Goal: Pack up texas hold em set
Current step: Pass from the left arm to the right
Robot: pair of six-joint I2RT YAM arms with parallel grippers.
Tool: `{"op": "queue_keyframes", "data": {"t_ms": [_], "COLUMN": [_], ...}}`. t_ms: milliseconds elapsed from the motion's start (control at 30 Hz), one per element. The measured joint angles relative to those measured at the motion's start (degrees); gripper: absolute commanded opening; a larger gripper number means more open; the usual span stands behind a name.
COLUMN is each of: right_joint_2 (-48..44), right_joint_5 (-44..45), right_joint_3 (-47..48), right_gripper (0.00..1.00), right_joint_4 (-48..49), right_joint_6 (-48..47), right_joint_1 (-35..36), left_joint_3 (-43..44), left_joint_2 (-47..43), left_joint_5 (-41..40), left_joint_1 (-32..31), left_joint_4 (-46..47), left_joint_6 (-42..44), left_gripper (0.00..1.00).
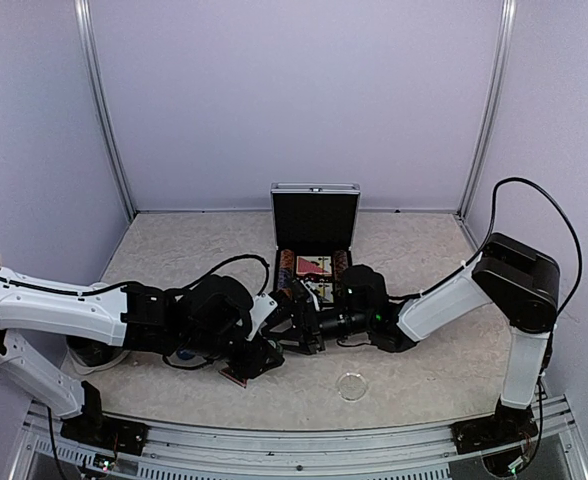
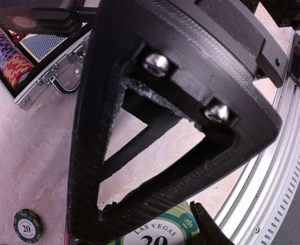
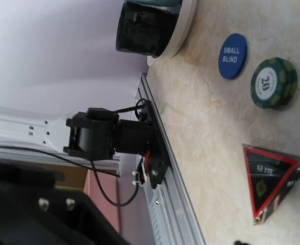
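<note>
Briefcase (image 1: 315,240) stands open on the surface (image 1: 424,370), lid up, with chip rows (image 2: 9,51) and a blue-backed deck (image 2: 43,46) inside. Just in front of it, the left end effector (image 2: 149,229) is partly closed and seems to pinch a green 20 chip (image 2: 157,235) by its edges. Right end effector (image 1: 311,325) sits at the briefcase's front edge, opening not discernible; SMALL BLIND button (image 3: 233,56), green chip stack (image 3: 274,82) and triangle marker (image 3: 272,184) lie loose outside it.

I see the silver case (image 1: 314,215) open with its lid upright, and chip rows (image 2: 7,56) and a blue-backed deck (image 2: 43,46) inside. Outside it lie a blue button (image 3: 233,56), stacked green chips (image 3: 274,82) and a dark, red-edged triangle marker (image 3: 270,181).
</note>
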Motion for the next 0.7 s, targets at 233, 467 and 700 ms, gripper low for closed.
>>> {"op": "queue_keyframes", "data": {"t_ms": [233, 467, 700], "right_joint_2": [0.0, -0.1, -0.1], "right_joint_5": [-0.9, -1.3, -2.9], "right_joint_3": [-0.6, -0.6, -0.6], "right_gripper": [0.49, 0.65, 0.63], "right_joint_4": [0.6, 0.5, -0.1], "right_joint_6": [-0.1, -0.4, -1.0], "right_joint_1": [0.1, 0.4, 0.4], "left_joint_3": [0.0, 0.0, 0.0], "left_joint_2": [0.6, 1.0, 1.3], "left_joint_5": [0.0, -0.5, -1.1], "left_joint_1": [0.0, 0.0, 0.0], "left_joint_4": [-0.1, -0.2, -0.2], "left_joint_6": [0.0, 0.0, 0.0], "left_gripper": [0.00, 0.00, 0.00]}}
